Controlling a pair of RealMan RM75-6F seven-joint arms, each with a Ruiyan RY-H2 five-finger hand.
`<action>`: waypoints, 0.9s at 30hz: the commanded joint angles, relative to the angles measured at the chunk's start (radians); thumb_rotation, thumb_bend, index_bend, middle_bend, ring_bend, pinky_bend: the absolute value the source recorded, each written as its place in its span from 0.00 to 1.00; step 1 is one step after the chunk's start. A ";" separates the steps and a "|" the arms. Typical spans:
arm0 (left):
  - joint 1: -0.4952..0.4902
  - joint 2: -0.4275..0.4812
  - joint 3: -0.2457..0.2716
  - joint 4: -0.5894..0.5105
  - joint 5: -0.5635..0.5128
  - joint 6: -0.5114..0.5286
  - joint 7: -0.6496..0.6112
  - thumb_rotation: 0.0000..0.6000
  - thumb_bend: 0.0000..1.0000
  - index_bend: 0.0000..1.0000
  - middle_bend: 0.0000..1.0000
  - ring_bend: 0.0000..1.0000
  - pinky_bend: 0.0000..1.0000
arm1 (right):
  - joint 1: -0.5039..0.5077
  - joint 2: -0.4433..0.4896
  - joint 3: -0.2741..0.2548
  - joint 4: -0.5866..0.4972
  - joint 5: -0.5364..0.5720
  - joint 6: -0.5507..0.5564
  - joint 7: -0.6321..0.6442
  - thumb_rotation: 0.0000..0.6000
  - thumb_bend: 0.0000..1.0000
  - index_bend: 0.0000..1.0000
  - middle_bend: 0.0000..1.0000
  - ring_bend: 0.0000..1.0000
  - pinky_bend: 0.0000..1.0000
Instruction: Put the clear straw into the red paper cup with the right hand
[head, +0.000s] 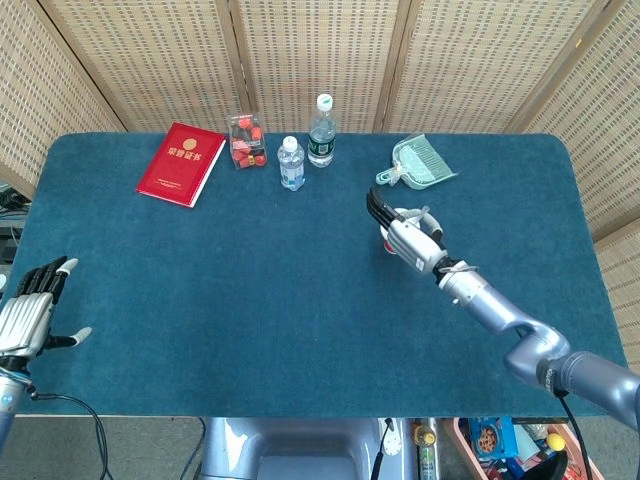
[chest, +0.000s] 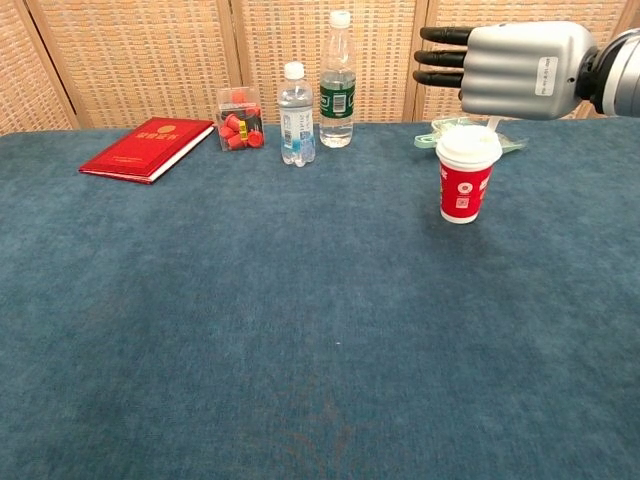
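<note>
The red paper cup (chest: 466, 180) with a white rim stands upright on the blue table, right of middle. My right hand (chest: 512, 68) hovers just above its mouth with the fingers stretched left, and it holds the clear straw (chest: 495, 121). Only a short piece of the straw shows between the hand and the cup's rim. Seen from the head view, the right hand (head: 402, 232) covers most of the cup. My left hand (head: 30, 312) hovers over the table's near left edge, fingers apart and holding nothing.
Along the far side are a red booklet (head: 181, 163), a clear box of red pieces (head: 246, 141), a small water bottle (head: 291, 163) and a taller bottle (head: 321, 131). A green dustpan (head: 422, 165) lies behind the cup.
</note>
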 joint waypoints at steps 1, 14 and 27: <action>-0.001 0.000 0.000 0.000 0.001 0.000 0.001 1.00 0.20 0.00 0.00 0.00 0.00 | 0.003 -0.010 0.005 0.007 0.015 -0.008 -0.014 1.00 0.51 0.70 0.09 0.00 0.00; -0.001 -0.001 0.002 -0.002 0.000 0.002 0.008 1.00 0.20 0.00 0.00 0.00 0.00 | -0.001 -0.045 -0.002 0.013 0.078 -0.033 -0.029 1.00 0.44 0.14 0.00 0.00 0.00; 0.003 0.000 0.011 -0.011 0.027 0.017 0.007 1.00 0.20 0.00 0.00 0.00 0.00 | -0.063 0.037 0.026 -0.138 0.085 0.128 0.065 1.00 0.25 0.08 0.00 0.00 0.00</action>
